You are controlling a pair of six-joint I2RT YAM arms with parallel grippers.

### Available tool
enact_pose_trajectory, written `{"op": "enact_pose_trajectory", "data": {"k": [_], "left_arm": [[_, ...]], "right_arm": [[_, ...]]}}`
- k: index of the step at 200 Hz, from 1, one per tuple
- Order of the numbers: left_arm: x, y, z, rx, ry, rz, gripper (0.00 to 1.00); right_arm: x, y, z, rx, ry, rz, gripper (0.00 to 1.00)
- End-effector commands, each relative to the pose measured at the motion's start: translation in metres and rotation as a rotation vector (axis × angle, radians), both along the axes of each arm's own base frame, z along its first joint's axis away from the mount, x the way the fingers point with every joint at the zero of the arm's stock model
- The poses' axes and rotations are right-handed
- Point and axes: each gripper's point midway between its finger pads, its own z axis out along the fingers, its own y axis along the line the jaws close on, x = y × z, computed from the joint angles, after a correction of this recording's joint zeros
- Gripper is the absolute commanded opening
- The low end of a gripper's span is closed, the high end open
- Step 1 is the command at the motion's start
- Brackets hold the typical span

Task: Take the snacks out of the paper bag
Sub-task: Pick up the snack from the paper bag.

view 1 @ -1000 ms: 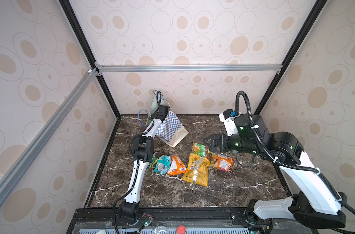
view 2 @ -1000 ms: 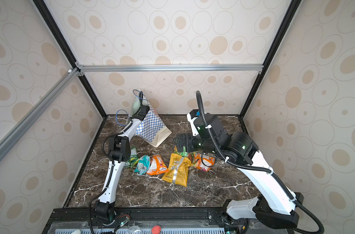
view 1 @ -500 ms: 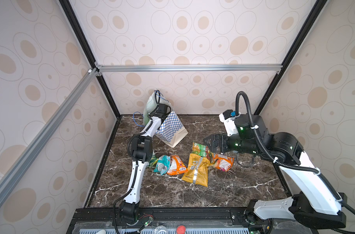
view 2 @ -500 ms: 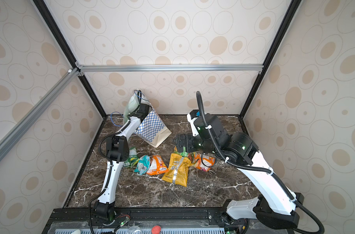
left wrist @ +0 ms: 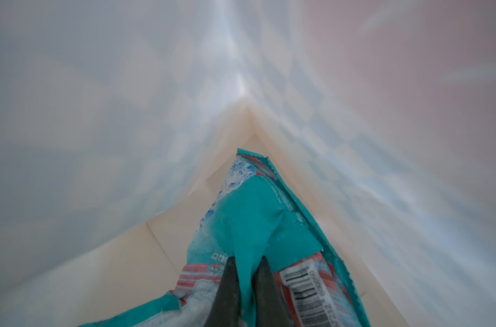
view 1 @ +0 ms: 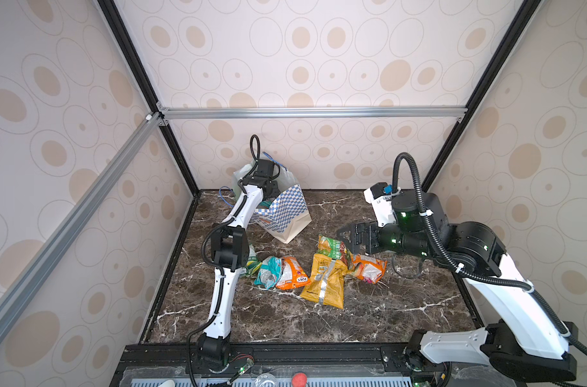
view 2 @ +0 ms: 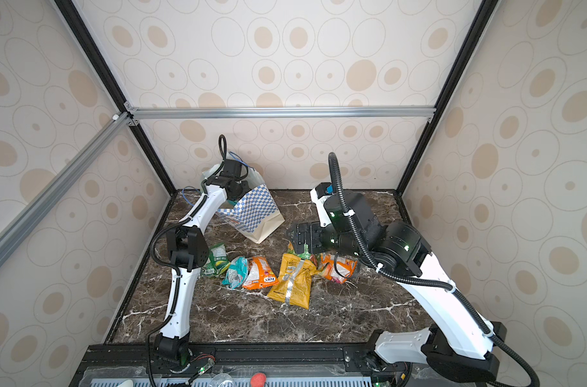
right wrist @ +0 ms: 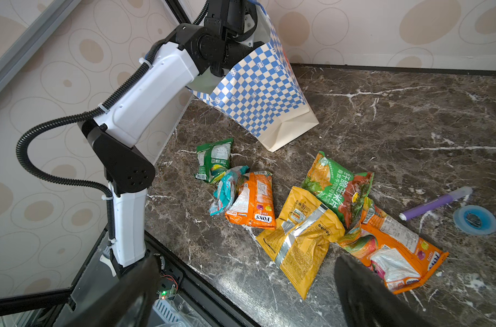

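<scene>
In both top views I see the paper bag (view 1: 283,214) standing tilted near the back left corner of the dark marble surface (view 1: 379,318), with its cream base toward the middle. My left arm (view 1: 243,209) goes down into its open mouth, so the end of that arm is hidden from here. Six snacks (view 1: 292,273) lie out on the surface in a loose row in front of the bag, from a green packet (view 1: 252,264) by the left arm's elbow across to the yellow packet (view 1: 325,281) and two more beyond it. The right gripper (view 1: 344,232) hangs over the right end of that row; from above I cannot tell how its fingers stand. On the left wrist view the left gripper (left wrist: 248,260) is inside the bag, its two dark fingers pressed together on a fold of a teal packet (left wrist: 249,215) that lies toward the bag's cream bottom corner, with the checkered walls blurred on either side. On the right wrist view the right gripper's fingers stand wide apart with nothing between them, above the near ends of the yellow packet and an orange packet (right wrist: 397,249). Past that orange packet a purple pen (right wrist: 436,202) and a small blue tape roll (right wrist: 474,219) lie close together on the surface.
</scene>
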Motion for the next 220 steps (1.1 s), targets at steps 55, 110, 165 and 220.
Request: {"op": "enact_pose_trajectory", "data": {"k": [55,110,165,220], "left_arm": [[-0.004,0.011,0.114,-0.056,-0.209,0.06,0.0],[-0.011,0.015,0.17,-0.097,-0.321,0.079,0.0],[-0.025,0.015,0.22,-0.166,-0.414,0.073,0.0],[-0.072,0.024,0.317,-0.216,-0.597,0.064,0.0]], "right_arm": [[-0.004,0.0,0.003,0.017,-0.005,0.005,1.0],[-0.004,0.003,0.003,0.017,-0.003,0.017,1.0],[-0.003,0.004,0.006,0.015,-0.01,0.026,1.0],[-0.001,-0.003,0.021,0.036,-0.057,-0.001,1.0]]}}
